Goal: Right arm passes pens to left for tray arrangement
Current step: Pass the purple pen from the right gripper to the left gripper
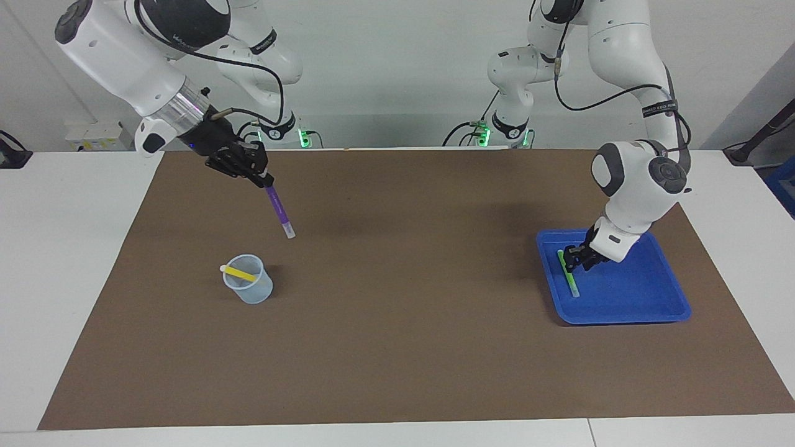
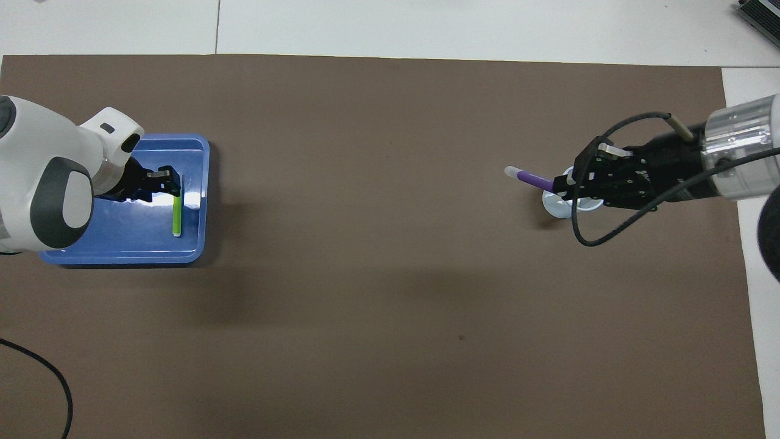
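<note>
My right gripper (image 1: pixel 259 172) is shut on the upper end of the purple pen (image 1: pixel 279 211) and holds it tilted in the air, cap down, above the mat near the cup. In the overhead view the right gripper (image 2: pixel 563 186) covers most of the cup, and the purple pen (image 2: pixel 531 178) sticks out of it. The yellow pen (image 1: pixel 240 272) leans inside the translucent cup (image 1: pixel 249 290). The green pen (image 1: pixel 568 274) lies flat in the blue tray (image 1: pixel 646 304). My left gripper (image 1: pixel 576 259) is low over the tray at the pen's end farther from the robots; it shows there in the overhead view (image 2: pixel 166 184) with the green pen (image 2: pixel 177 214) and the tray (image 2: pixel 122 247).
A brown mat (image 1: pixel 404 323) covers the table between the cup and the tray. A loose black cable (image 2: pixel 585 235) loops over the right wrist. White table shows around the mat's edges.
</note>
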Controlling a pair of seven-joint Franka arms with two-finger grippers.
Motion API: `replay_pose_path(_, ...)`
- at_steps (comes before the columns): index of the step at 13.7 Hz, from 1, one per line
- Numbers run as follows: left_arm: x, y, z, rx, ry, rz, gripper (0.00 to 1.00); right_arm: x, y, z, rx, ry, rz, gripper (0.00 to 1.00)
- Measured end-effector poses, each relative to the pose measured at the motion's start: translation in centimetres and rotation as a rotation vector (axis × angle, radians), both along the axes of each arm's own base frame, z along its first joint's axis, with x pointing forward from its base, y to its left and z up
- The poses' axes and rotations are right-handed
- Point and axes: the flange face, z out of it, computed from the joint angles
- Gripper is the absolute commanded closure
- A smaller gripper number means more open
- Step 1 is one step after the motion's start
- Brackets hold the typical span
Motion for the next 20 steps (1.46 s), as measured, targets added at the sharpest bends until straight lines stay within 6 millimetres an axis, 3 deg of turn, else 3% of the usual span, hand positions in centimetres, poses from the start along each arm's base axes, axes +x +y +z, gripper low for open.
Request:
replay_pose_path(3, -0.7, -2.0, 1.6, -0.001, 0.031, 0.099, 0.39, 0.2, 6.1, -0.8, 0.078, 0.049, -0.134, 0.94)
replay_pose_path(6, -1.7, -6.6, 3.4, -0.039, 0.056, 0.232, 0.35, -0.1, 10.1, -1.3, 0.141, 0.079, -0.208, 0.94)
replay_pose_path(11, -3.7, -12.6, 9.3, -0.194, 0.117, 0.489, 0.29, -0.5, 13.3, -1.8, 0.196, 0.087, -0.29, 0.94)
replay_pose_path(13, -4.3, -16.1, 11.0, -0.225, 0.148, 0.587, 0.28, -0.9, 14.5, -2.3, 0.196, 0.092, -0.294, 0.94)
replay_pose_path(16, -5.5, -21.6, 12.9, -0.315, 0.227, 0.759, 0.26, -0.9, 14.6, -2.5, 0.194, 0.095, -0.296, 0.94)
replay_pose_path(20, -5.6, -26.5, 14.9, -0.463, 0.257, 0.997, 0.26, -1.0, 14.6, -2.7, 0.192, 0.097, -0.296, 0.94)
